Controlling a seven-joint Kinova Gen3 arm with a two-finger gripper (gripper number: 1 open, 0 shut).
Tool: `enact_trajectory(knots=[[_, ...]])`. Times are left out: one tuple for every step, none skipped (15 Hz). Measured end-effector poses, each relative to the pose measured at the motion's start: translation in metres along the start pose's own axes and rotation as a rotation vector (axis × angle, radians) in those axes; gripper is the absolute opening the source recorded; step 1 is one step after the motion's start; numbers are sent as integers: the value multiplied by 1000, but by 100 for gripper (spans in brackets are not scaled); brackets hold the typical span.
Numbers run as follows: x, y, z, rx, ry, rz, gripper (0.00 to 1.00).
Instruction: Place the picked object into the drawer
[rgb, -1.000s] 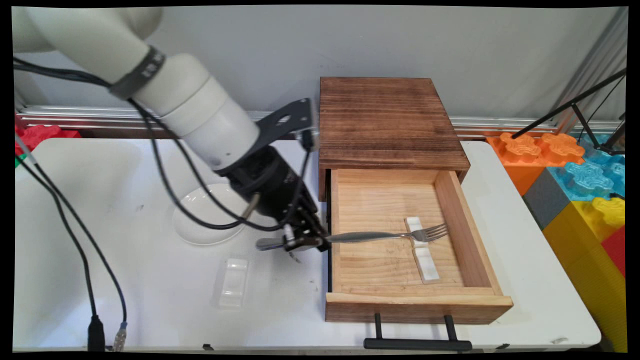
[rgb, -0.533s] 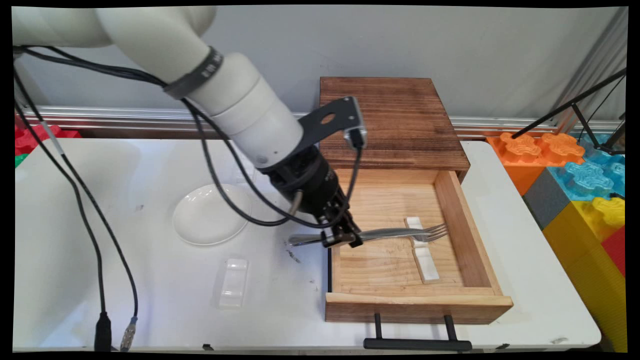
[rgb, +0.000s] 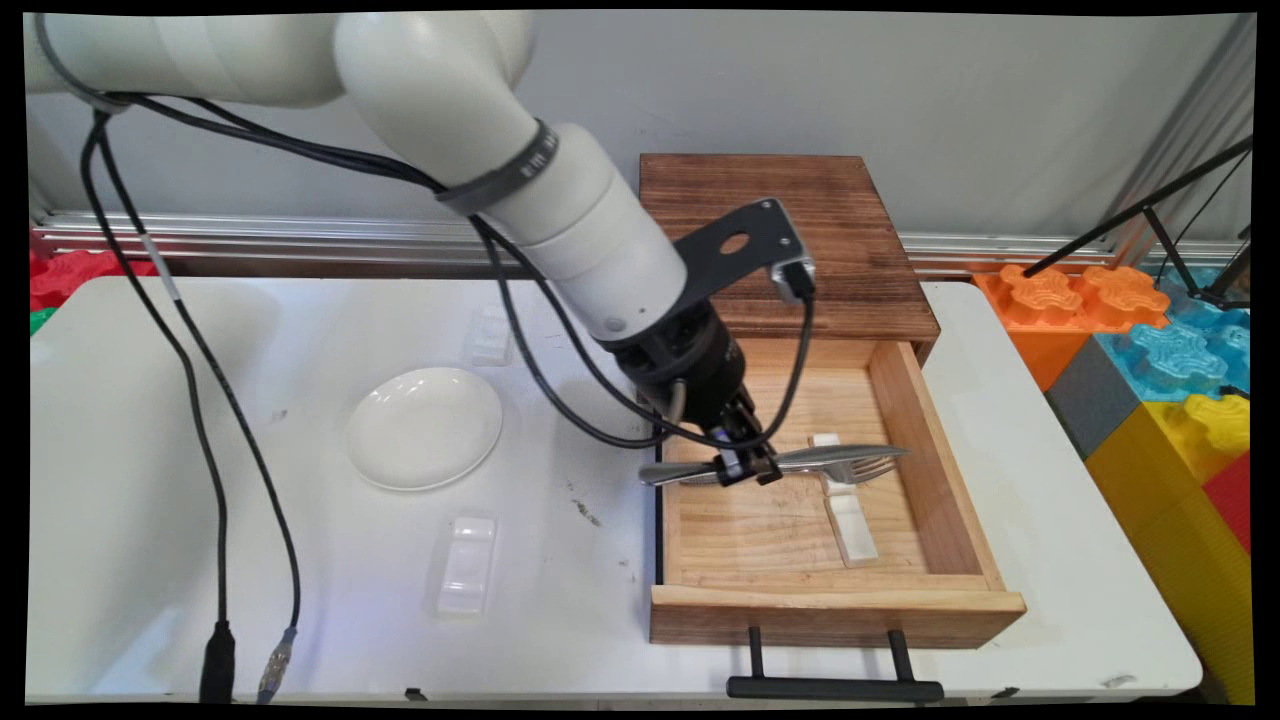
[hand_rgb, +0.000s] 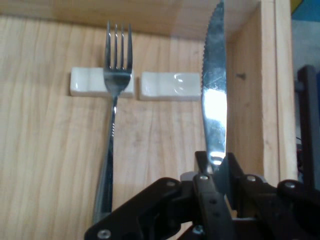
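My gripper (rgb: 748, 468) is shut on a steel knife (rgb: 860, 455) and holds it level above the open wooden drawer (rgb: 835, 605). In the hand view the gripper (hand_rgb: 215, 165) clamps the knife (hand_rgb: 215, 90) low on its serrated blade, whose tip points toward the drawer's far wall (hand_rgb: 250, 75). A fork (hand_rgb: 112, 130) lies on the drawer floor beside the knife and parallel to it, its tined end on one of two white cutlery rests (hand_rgb: 170, 86). In the main view the fork's tines (rgb: 875, 470) show just under the blade, over that rest (rgb: 850, 525).
The drawer belongs to a dark wooden cabinet (rgb: 780, 240) and has a black handle (rgb: 835, 688) at the table's near edge. On the table to the left are a white plate (rgb: 424, 427) and two more white rests (rgb: 466, 565) (rgb: 490, 335). Coloured blocks (rgb: 1150, 340) stand at the right.
My gripper has carried the knife to the right, from above the table beside the drawer to above the drawer's inside. The fork and the rests have stayed put.
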Motion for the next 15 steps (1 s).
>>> enact_trajectory(knots=[[4, -1, 5, 4, 4, -6, 0], [6, -2, 9, 6, 8, -11, 0], [10, -3, 15, 9, 14, -19, 0], [13, -4, 19, 12, 19, -26, 0], [15, -5, 23, 15, 24, -32, 0], [18, -6, 28, 20, 29, -38, 0], [20, -8, 33, 23, 36, -44, 0], [22, -9, 37, 25, 42, -50, 0], [23, -10, 41, 27, 47, -55, 0], [24, -11, 46, 27, 53, -60, 0], [24, -12, 50, 28, 57, -63, 0], [25, -12, 54, 28, 59, -65, 0], [25, -13, 56, 27, 60, -66, 0], [24, -13, 60, 26, 60, -66, 0], [23, -14, 63, 26, 60, -66, 0]])
